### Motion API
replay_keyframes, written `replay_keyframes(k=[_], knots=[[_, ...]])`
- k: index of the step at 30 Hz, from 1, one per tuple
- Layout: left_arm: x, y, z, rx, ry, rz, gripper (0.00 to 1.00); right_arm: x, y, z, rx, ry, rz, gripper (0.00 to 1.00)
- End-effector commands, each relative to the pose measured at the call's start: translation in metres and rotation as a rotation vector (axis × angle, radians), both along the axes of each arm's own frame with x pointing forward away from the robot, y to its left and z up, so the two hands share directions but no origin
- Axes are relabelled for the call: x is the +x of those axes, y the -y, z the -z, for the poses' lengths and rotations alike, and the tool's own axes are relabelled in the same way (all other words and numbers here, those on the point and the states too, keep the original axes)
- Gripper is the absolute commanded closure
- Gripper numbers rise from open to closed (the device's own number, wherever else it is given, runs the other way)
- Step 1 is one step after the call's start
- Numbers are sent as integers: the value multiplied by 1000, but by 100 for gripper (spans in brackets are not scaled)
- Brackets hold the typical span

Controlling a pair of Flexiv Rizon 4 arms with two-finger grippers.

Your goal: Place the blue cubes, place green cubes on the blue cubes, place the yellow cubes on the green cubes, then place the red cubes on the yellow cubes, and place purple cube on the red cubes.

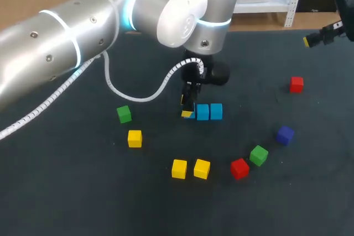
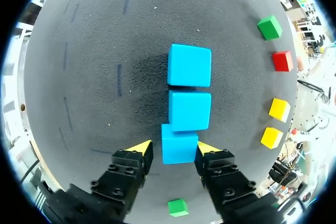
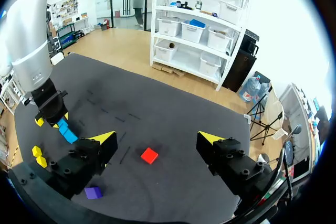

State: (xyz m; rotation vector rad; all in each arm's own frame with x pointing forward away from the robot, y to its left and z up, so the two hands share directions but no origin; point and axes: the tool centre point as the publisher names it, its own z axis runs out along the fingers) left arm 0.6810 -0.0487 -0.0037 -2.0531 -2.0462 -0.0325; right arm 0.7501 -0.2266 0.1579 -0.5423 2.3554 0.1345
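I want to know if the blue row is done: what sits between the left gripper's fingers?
A blue cube, nearest in the row of three, touching the next one. The left wrist view shows it best.

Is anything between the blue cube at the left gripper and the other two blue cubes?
Nothing visible. The blue cube between the left gripper's fingers already sits against the nearer of the two blue cubes, continuing their row.

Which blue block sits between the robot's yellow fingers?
The end blue block of the row of three, nearest the left end effector; the other two lie farther ahead.
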Motion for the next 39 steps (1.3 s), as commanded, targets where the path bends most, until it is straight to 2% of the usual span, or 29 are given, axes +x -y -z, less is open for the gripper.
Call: replay_keyframes(k=[1,3,11,14,16,18,19,23,33,39], knots=[[0,0,1,2,-1,1,53,-1,-1,2,-2,10,7,0],[0,0,1,2,-1,2,57,-1,-1,2,-2,10,7,0],[0,0,1,4,0,5,58,-1,-1,2,-2,10,7,0],[0,0,1,4,0,8,56,-1,-1,2,-2,10,7,0],[0,1,1,4,0,11,51,-1,-1,2,-2,10,7,0],[-1,1,0,5,-2,17,15,-1,-1,2,-2,10,7,0],[-2,1,-1,6,-2,19,0,-1,-1,2,-2,10,7,0],[-6,-2,-6,-5,-14,26,0,-1,-1,2,-2,10,7,0],[-14,-33,-44,-58,0,-21,0,-1,-1,2,-2,10,7,0],[-10,-35,-49,-76,11,-15,0,-1,-1,2,-2,10,7,0]])
